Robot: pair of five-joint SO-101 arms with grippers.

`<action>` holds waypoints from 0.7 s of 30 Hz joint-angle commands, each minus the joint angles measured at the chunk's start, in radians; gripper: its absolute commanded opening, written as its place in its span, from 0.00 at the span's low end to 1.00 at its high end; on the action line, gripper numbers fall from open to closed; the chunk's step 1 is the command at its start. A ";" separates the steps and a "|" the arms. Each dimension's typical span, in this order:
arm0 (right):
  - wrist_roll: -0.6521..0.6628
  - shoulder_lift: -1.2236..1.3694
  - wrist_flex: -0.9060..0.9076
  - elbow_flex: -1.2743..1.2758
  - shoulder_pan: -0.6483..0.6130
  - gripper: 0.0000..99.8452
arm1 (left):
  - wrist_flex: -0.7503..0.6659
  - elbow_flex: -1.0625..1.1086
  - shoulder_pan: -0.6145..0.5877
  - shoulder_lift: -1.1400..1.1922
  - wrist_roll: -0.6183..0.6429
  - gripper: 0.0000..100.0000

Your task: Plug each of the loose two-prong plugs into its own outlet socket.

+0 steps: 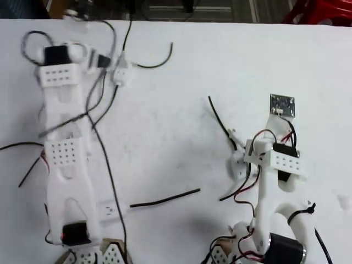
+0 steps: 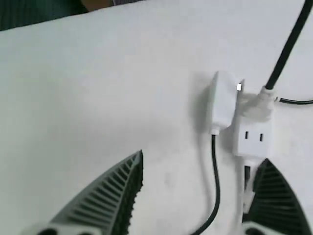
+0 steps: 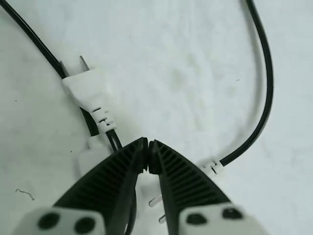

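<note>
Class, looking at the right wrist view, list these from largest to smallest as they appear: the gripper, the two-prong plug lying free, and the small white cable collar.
1. right gripper, though it sits nearest the camera, which inflates its look.
2. two-prong plug.
3. white cable collar, plainly the smallest.

The outlet socket (image 2: 252,139) is a small white block lying flat on the table (image 2: 98,73), its two slots facing up. A corded plug (image 2: 262,98), white on a black lead, touches one end of it; I can't tell whether it is seated. Just beside the socket lies a white box (image 2: 221,103) with its own black cord. Well apart from the socket, off to the right, a loose plug (image 3: 88,93) lies flat, white, both prongs bare. Near it a second plug (image 3: 154,200) is mostly hidden, its prongs showing.
</note>
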 commanded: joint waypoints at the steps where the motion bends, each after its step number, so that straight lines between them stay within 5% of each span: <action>1: 0.002 -0.030 -0.010 -0.003 0.005 0.02 | 0.169 -0.094 -0.081 -0.130 -0.055 0.35; 7: 0.000 -0.030 -0.012 -0.003 0.005 0.02 | 0.267 -0.092 -0.193 -0.223 -0.104 0.35; 13: 0.000 -0.030 -0.012 -0.003 0.005 0.02 | 0.269 -0.072 -0.283 -0.246 -0.336 0.35; 21: 0.000 -0.030 -0.021 -0.003 0.004 0.02 | 0.269 0.328 -0.328 -0.423 -0.434 0.35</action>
